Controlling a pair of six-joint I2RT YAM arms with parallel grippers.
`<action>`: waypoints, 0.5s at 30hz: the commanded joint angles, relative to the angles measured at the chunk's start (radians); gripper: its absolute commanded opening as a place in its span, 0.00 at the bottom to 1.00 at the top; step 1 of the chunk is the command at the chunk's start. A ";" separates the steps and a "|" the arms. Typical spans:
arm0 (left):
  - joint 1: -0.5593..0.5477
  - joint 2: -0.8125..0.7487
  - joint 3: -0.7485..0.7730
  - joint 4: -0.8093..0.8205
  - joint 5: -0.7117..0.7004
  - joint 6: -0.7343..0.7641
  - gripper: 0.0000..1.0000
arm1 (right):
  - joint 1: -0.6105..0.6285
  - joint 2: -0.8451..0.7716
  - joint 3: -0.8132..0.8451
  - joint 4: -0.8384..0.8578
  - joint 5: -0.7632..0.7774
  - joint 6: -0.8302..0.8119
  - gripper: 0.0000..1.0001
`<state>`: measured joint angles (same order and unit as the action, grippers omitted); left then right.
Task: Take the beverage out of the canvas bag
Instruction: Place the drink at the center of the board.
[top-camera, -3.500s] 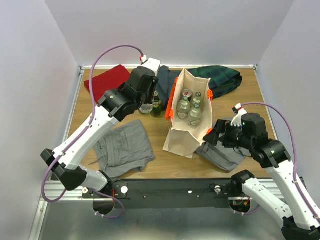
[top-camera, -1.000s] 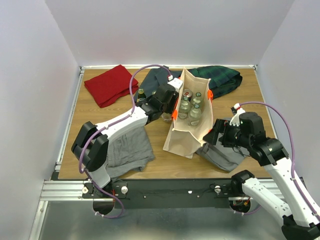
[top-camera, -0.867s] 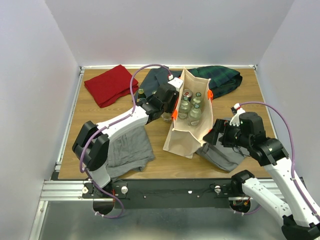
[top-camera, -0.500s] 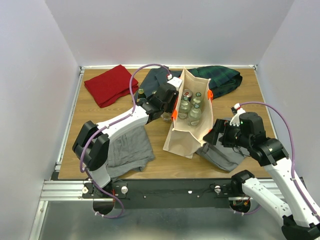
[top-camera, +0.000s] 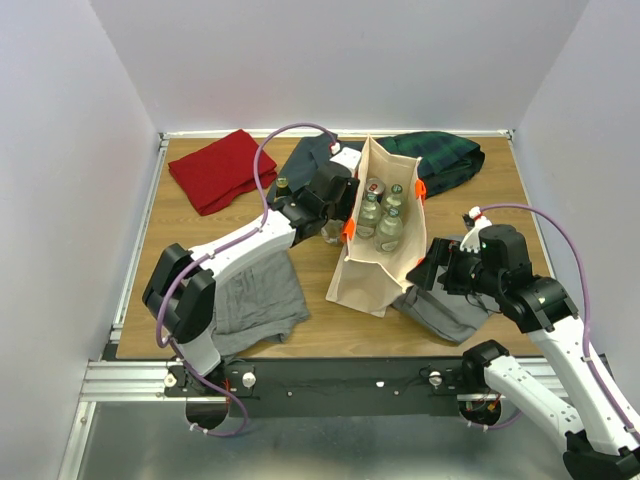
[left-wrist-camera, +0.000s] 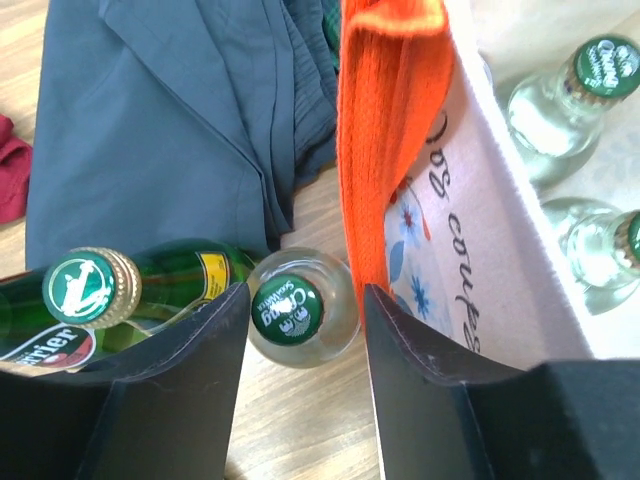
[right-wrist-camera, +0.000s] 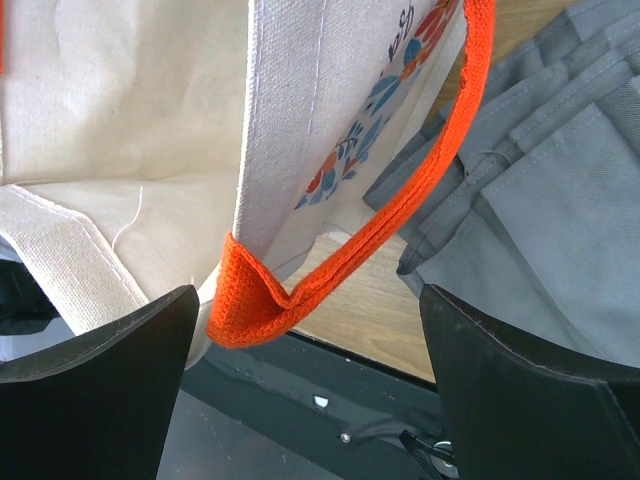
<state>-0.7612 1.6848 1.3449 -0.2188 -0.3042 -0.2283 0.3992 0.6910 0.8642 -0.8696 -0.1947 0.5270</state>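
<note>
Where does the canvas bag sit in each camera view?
Top external: the canvas bag stands open mid-table, with bottles inside.
Left wrist: its printed wall fills the right side.
Right wrist: its corner fills the upper left.
Shared landmark: the bag's orange handles.

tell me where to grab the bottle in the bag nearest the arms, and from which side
Take the bottle by its neck, just under the green cap, coming straight down from above. It stands upright, the canvas bag walls rise above it, and other bottles crowd beside it, so no side approach looks open.
</note>
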 joint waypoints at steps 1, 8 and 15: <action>-0.003 -0.043 0.033 0.004 -0.038 -0.016 0.61 | 0.004 -0.007 -0.016 -0.022 0.029 0.004 1.00; -0.001 -0.077 0.017 -0.020 -0.056 -0.016 0.62 | 0.004 -0.008 -0.017 -0.022 0.028 0.004 1.00; -0.001 -0.117 0.025 -0.070 -0.070 -0.017 0.64 | 0.003 0.002 -0.016 -0.023 0.024 0.001 1.00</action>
<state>-0.7612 1.6226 1.3514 -0.2386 -0.3294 -0.2329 0.3992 0.6933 0.8639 -0.8696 -0.1947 0.5270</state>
